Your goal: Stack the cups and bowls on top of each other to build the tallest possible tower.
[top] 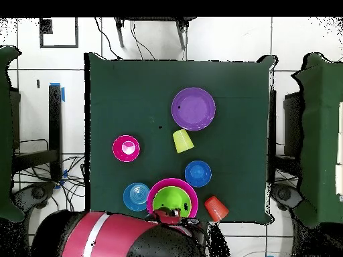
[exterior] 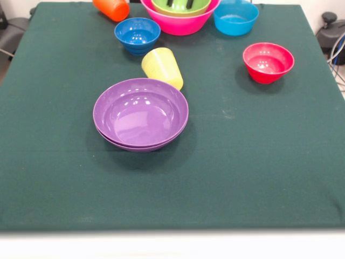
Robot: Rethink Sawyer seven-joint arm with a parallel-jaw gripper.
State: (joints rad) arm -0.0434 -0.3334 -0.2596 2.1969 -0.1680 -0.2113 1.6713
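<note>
Jaws (exterior: 180, 3) low inside green bowl (exterior: 180, 7), nested in pink bowl (exterior: 179, 21); two dark tips apart, gripping nothing. Glossy thin plastic throughout: judged light, stiff, slippery; best pinched across rim. Yellow cup (exterior: 162, 67) tipped over, beyond jaws toward stacked purple bowls (exterior: 140, 113). Orange cup (exterior: 111, 8) toppled beside jaws.

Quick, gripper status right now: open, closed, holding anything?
Gripper: tips inside the lime green bowl, spread apart, so open; nothing held.
</note>
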